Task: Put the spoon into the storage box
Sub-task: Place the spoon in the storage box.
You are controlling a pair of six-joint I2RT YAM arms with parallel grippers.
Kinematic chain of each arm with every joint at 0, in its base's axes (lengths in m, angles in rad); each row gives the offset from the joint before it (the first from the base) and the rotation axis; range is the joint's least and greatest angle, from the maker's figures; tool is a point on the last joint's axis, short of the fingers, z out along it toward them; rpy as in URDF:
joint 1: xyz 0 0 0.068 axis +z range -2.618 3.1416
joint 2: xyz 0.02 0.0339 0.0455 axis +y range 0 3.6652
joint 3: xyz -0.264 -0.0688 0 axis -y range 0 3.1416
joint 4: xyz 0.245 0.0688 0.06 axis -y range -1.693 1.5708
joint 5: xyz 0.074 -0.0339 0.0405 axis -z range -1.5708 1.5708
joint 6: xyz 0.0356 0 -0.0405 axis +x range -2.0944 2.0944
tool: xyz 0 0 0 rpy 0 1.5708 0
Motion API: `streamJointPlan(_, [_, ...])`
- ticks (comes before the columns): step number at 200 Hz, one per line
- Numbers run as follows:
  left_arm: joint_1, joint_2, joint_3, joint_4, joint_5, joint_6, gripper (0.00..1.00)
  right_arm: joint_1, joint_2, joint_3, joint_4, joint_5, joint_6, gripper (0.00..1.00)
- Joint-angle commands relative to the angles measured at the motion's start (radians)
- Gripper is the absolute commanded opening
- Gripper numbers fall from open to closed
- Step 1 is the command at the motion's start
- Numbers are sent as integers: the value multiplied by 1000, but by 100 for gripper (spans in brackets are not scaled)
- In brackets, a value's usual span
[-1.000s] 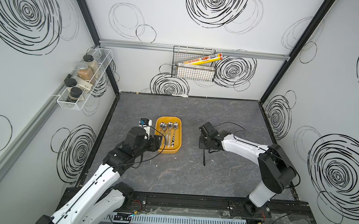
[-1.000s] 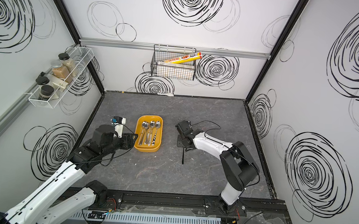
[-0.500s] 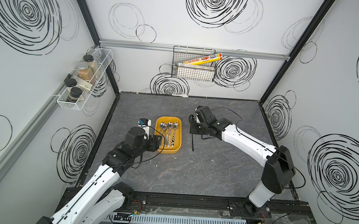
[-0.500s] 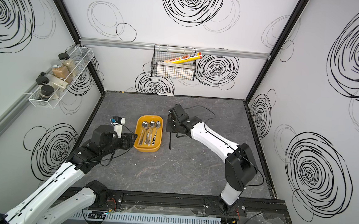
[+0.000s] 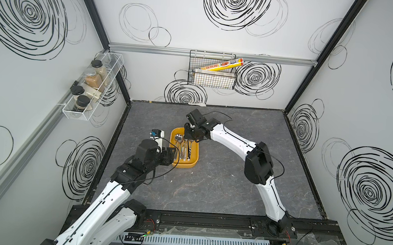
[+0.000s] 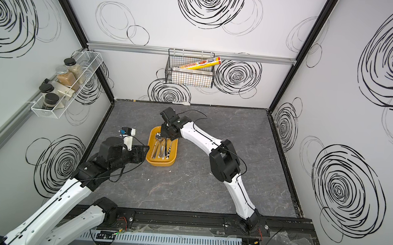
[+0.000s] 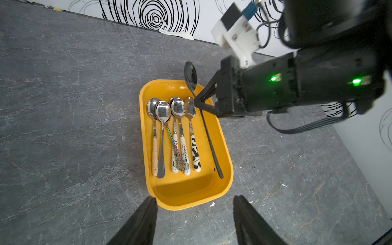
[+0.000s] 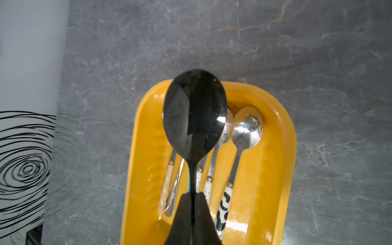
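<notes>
You will find the white wire rack (image 5: 91, 92) with its jars on the side wall, high up and well apart from the left claw (image 5: 167, 156).

Left claw: the fingers (image 7: 146, 218) stand apart with nothing between them. It is raised well above the grey worktop (image 7: 74, 127). The near end of the storage box (image 7: 184, 188) lies just ahead of its fingertips. Neither fingertip touches the corner of the box.

Storage box: the mustard-yellow tub rests flat on the worktop between the two claws, directly beneath the right claw (image 7: 196, 104). Five spoons (image 7: 182, 148) lie lengthwise inside it, side by side, with their bowls at the end below the right claw.

Right claw: it is clamped tight on the neck of the black spoon (image 8: 194, 114), just behind the bowl. That spoon is the task's thing and it is not yet lying in the box. It hangs tilted over the tub: the bowl sticks out beyond the claw above the far rim, and the handle slopes down behind the claw, alongside the five spoons and close to one long wall. Whether the handle tip touches the box cannot be judged.

Beyond the right claw, a black wire basket (image 5: 211, 78) on the back wall holds boxed rolls.
</notes>
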Motion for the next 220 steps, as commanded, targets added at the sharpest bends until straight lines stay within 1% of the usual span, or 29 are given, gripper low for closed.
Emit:
streamJointPlan(1, [6, -13, -11, 36, -11, -7, 64, 8, 23, 30, -57, 14, 22, 0])
streamJointPlan(22, [6, -18, -12, 39, -7, -7, 64, 8, 45, 1, -22, 27, 31, 0])
streamJointPlan(53, [6, -16, -14, 39, 1, -7, 64, 8, 123, 48, -47, 17, 36, 0])
streamJointPlan(84, [6, -16, -15, 41, 5, -7, 64, 10, 141, 30, -22, 17, 42, 0])
streamJointPlan(151, [6, -12, -15, 42, 9, -6, 64, 10, 167, 32, -28, 11, 26, 0])
streamJointPlan(185, [6, -9, -15, 42, 11, -7, 64, 10, 154, 46, -42, 13, 13, 12])
streamJointPlan(220, [6, -18, -7, 35, -10, -9, 64, 10, 120, 53, -58, 19, -3, 19])
